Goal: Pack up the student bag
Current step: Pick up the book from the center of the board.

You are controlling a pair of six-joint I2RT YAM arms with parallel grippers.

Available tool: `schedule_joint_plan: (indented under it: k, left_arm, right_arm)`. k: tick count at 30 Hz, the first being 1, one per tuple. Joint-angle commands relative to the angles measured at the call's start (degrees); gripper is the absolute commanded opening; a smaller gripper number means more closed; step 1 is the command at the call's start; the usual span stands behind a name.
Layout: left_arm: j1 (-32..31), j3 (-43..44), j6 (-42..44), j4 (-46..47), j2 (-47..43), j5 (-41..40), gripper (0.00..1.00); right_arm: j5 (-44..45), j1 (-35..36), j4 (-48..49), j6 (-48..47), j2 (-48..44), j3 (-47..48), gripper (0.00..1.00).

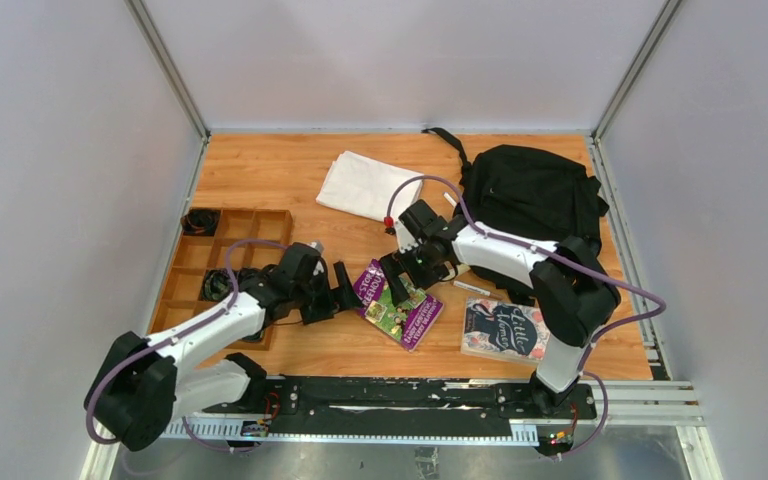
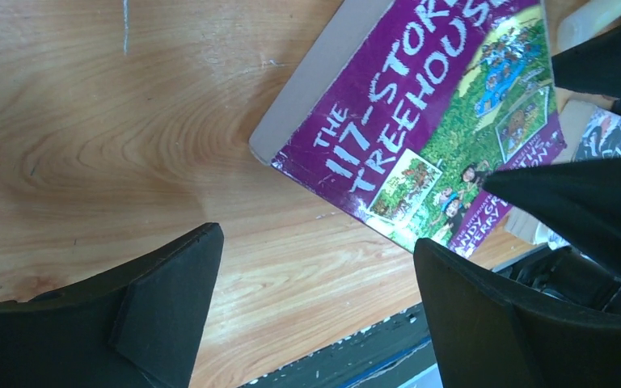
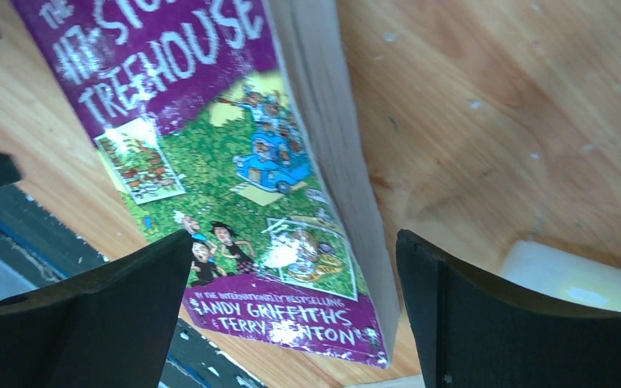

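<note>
The left pincer (image 2: 315, 267) is seen wide open, with nothing held between its black fingers (image 2: 162, 307); bare wood is framed between them. It is held low over the tabletop (image 1: 280, 170), just beside the left corner of a purple book (image 1: 397, 305), whose cover reads "The 117-Storey Treehouse". The right pincer (image 3: 291, 250) is likewise spread open and grips nothing. It is poised over the same book from the opposite side, so that the book's page edge and the lower part of its cover are seen between the jaws. The two pincers are thus set near each other, with the book lying flat between them.

Just to the right of this book a second book (image 1: 505, 330), with a dark cover lettered "Little Women", is laid flat near the front edge. A wooden divided tray (image 1: 240, 211) is placed at the left side, beside the left arm. A folded white cloth (image 1: 368, 185) is laid toward the back. The student bag (image 1: 535, 195) is found at the far right of the tabletop, behind the right arm and just right of the cloth, close to the right pincer.
</note>
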Motion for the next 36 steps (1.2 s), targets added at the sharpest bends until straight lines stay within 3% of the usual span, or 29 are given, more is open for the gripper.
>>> schedule_joint_plan:
  k: [1, 10, 15, 19, 21, 24, 26, 27, 28, 32, 36]
  left_arm:
    - [-0.3, -0.4, -1.6, 5.6, 3.4, 1.9, 0.95]
    - [-0.3, -1.3, -1.4, 12.3, 7.6, 7.7, 0.96]
    - [-0.3, -2.6, -2.9, 20.3, 11.8, 10.7, 0.96]
    - [-0.3, -0.8, -1.7, 22.5, 15.2, 11.4, 0.97]
    - [-0.3, 0.4, -1.4, 23.1, 16.2, 12.9, 0.98]
    - [-0.2, 1.9, -1.4, 23.2, 16.3, 13.3, 0.99]
    - [-0.3, 2.2, -1.0, 23.2, 15.9, 13.0, 0.99]
    - [-0.3, 2.4, -0.6, 22.5, 15.8, 12.9, 0.99]
    - [-0.3, 2.8, 0.0, 21.3, 15.6, 12.7, 0.99]
    - [-0.2, 4.8, 4.7, 14.8, 12.6, 12.2, 1.0]
    - [-0.1, 6.2, 7.9, 8.8, 5.3, 17.2, 1.0]
  right_arm:
    - [-9.5, -0.8, 2.4, -1.3, 1.6, -1.2, 0.98]
    - [-12.1, -0.8, 6.7, 2.8, 2.1, -7.4, 0.73]
    - [-14.1, -1.1, 9.6, 5.7, 4.0, -8.3, 0.81]
    - [-15.0, -1.1, 11.4, 8.0, 4.0, -9.7, 0.78]
    - [-15.5, -1.1, 11.9, 9.3, 4.0, -10.3, 0.69]
    - [-14.9, -1.1, 12.2, 11.3, 3.4, -11.2, 0.45]
    - [-13.8, -1.2, 12.2, 12.7, 2.3, -12.0, 0.24]
    - [-13.3, -1.3, 12.1, 13.3, 1.5, -12.5, 0.06]
    - [-12.8, -1.4, 12.0, 13.8, 0.6, -12.8, 0.0]
    - [-12.9, -1.5, 11.8, 13.7, -4.6, -13.6, 0.0]
    - [-14.8, -3.1, 7.9, 9.5, -9.9, -12.5, 0.0]
